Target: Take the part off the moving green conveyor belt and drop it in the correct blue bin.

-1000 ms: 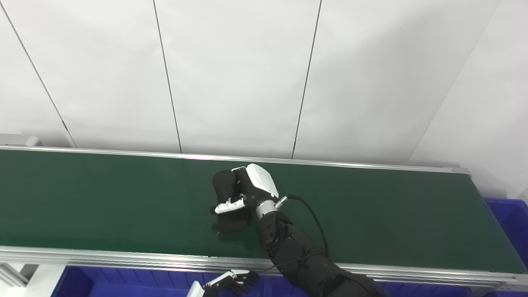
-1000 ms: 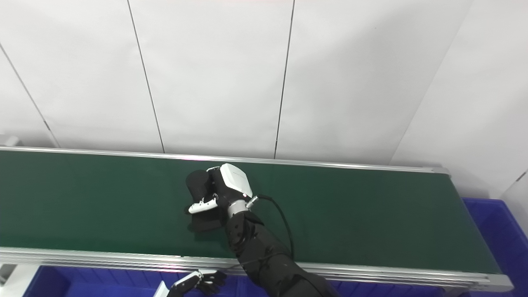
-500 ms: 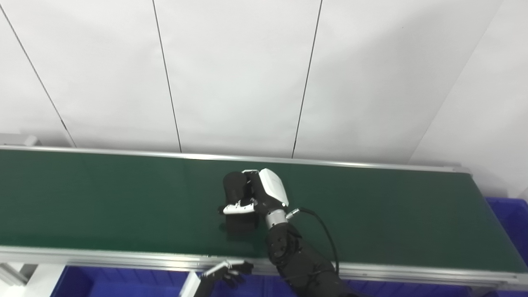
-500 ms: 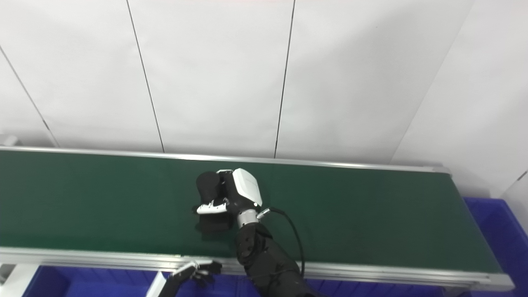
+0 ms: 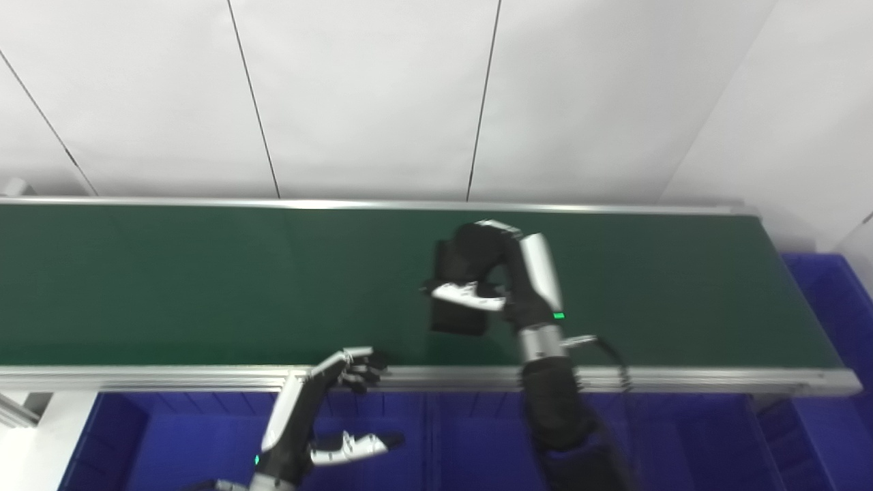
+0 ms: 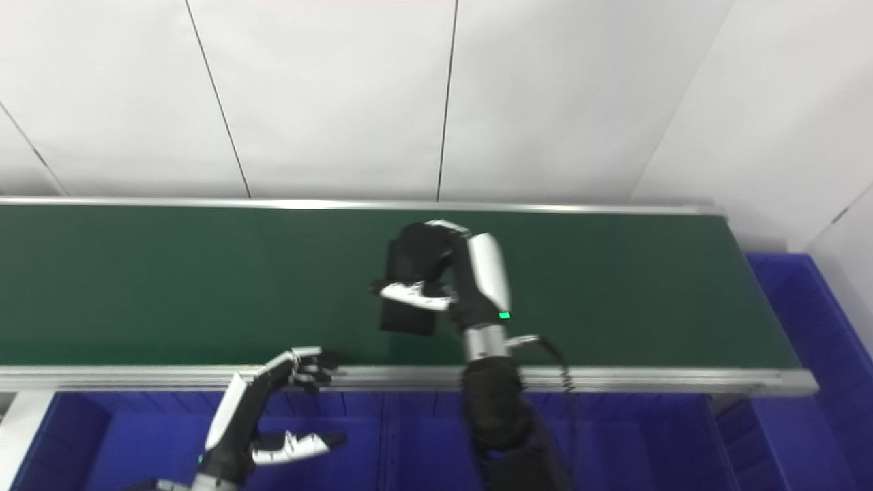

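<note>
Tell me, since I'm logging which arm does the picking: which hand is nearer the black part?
Right. The right hand is shut on the black part over the green belt; the left hand hangs open near the belt's near rail, over a blue bin.

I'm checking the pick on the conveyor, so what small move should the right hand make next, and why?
Probably lift and draw back toward the blue bins. The right hand is closed around the black part, which still hangs over the green belt, and the bins lie just below the belt's near rail.
</note>
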